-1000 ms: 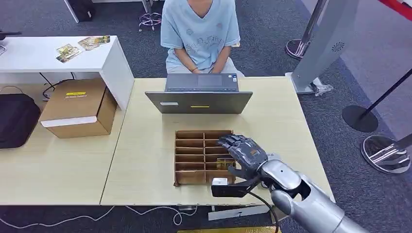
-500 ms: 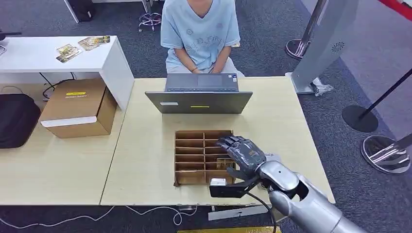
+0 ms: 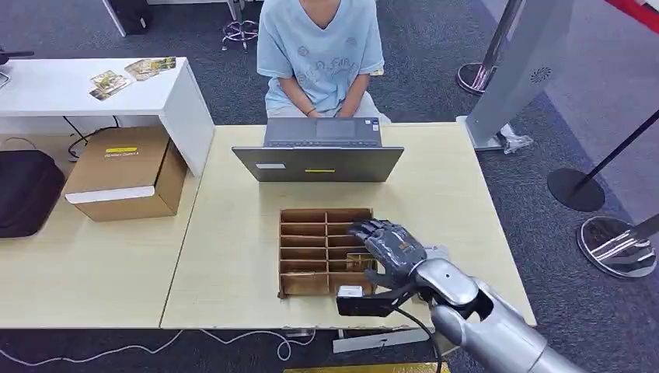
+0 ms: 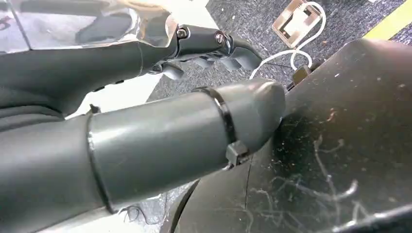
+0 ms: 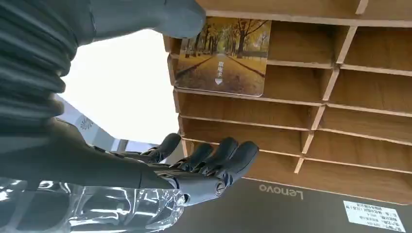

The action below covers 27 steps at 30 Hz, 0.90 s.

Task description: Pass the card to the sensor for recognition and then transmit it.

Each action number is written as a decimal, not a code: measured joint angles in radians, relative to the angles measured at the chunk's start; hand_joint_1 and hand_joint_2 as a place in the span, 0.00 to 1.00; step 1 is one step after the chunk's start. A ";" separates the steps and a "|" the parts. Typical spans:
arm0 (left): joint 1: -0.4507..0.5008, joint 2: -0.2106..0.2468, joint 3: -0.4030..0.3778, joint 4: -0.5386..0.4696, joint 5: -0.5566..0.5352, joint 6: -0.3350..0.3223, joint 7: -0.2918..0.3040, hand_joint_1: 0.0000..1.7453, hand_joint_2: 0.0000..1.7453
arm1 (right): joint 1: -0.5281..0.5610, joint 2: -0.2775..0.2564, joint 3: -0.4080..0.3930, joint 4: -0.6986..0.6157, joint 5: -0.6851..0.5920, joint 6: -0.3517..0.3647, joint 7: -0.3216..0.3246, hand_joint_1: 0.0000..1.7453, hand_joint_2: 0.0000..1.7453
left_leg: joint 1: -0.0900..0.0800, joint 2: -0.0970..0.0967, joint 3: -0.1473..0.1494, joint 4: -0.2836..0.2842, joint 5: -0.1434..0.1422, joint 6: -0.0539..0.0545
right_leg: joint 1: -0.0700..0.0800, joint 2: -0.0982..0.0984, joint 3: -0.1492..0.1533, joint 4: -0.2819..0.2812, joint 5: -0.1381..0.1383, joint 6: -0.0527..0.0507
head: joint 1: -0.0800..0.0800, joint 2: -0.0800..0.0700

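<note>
Card [image 5: 222, 56] with an autumn avenue picture, standing in a slot of the brown divided tray [image 3: 307, 250], on the tray's right column toward the robot's end; in the head view just a sliver [image 3: 359, 260] peeking out beside the right hand. Flat face toward the wrist camera, long axis along the slot's width, printed arrow pointing away from the slot floor as far as the turned view allows. Leans on the divider wall, free of any grip. Right hand [image 3: 392, 247] poised above the tray's right column, palm down, fingers [image 5: 228, 158] stretched forward and slightly apart, holding nothing; thick thumb [image 5: 160, 17] just beside the card's corner, contact impossible to tell. Behind the tray, toward the person, a grey laptop [image 3: 319, 153] with lid back facing the robot, Lenovo lettering legible from the right wrist. Seated beyond it, a person in a light blue shirt [image 3: 320, 47]. All of it on a pale wooden counter [image 3: 233, 249]. Small dark device [image 3: 364, 300] at the counter's near edge, beside the right wrist. Left hand [image 4: 214, 46] hanging low over grey carpet, fingers open, nothing in them. Off to the left, a cardboard box [image 3: 124, 175] and a white table [image 3: 54, 85] with a few cards.
</note>
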<state>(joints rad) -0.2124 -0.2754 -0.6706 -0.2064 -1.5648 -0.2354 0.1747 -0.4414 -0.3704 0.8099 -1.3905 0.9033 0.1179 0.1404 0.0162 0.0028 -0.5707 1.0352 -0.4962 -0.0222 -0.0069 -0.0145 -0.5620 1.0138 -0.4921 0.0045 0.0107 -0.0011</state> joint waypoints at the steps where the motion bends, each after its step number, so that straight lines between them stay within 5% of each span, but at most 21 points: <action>1: -0.001 0.000 -0.004 0.000 0.000 0.000 0.000 0.00 0.00 | 0.000 0.000 0.000 0.000 0.000 0.000 0.000 0.34 1.00 | 0.000 0.000 0.000 0.000 0.000 0.000 | 0.000 0.000 0.000 0.000 0.000 0.000 | 0.000 0.000; 7: -0.003 0.000 -0.015 0.000 0.000 -0.001 -0.002 0.00 0.00 | 0.001 0.000 -0.001 0.003 0.000 -0.001 0.000 0.50 1.00 | 0.000 0.000 0.000 0.000 0.000 0.000 | 0.000 0.000 0.000 0.000 0.000 0.000 | 0.000 0.000; 8: -0.003 0.000 -0.015 0.000 0.000 -0.001 -0.002 0.00 0.00 | 0.001 0.000 -0.001 0.003 0.000 -0.002 0.000 0.67 1.00 | 0.000 0.000 0.000 0.000 0.000 0.000 | 0.000 0.000 0.000 0.000 0.000 0.000 | 0.000 0.000; 9: -0.003 0.000 -0.016 0.000 0.000 -0.001 -0.002 0.00 0.00 | 0.000 0.000 -0.001 0.003 0.000 -0.002 0.000 0.73 1.00 | 0.000 0.000 0.000 0.000 0.000 0.000 | 0.000 0.000 0.000 0.000 0.000 0.000 | 0.000 0.000; 27: -0.015 0.000 -0.068 0.000 0.005 -0.002 -0.018 0.00 0.00 | 0.000 0.010 -0.015 0.016 -0.001 -0.004 -0.006 0.64 1.00 | 0.000 0.000 0.000 0.000 0.001 0.001 | 0.000 0.000 0.000 0.000 0.001 0.001 | 0.000 0.000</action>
<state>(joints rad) -0.2278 -0.2754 -0.7385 -0.2064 -1.5599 -0.2377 0.1572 -0.4416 -0.3605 0.7950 -1.3748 0.9026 0.1137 0.1343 0.0162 0.0029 -0.5710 1.0353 -0.4955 -0.0212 -0.0069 -0.0150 -0.5618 1.0138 -0.4915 0.0050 0.0111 -0.0011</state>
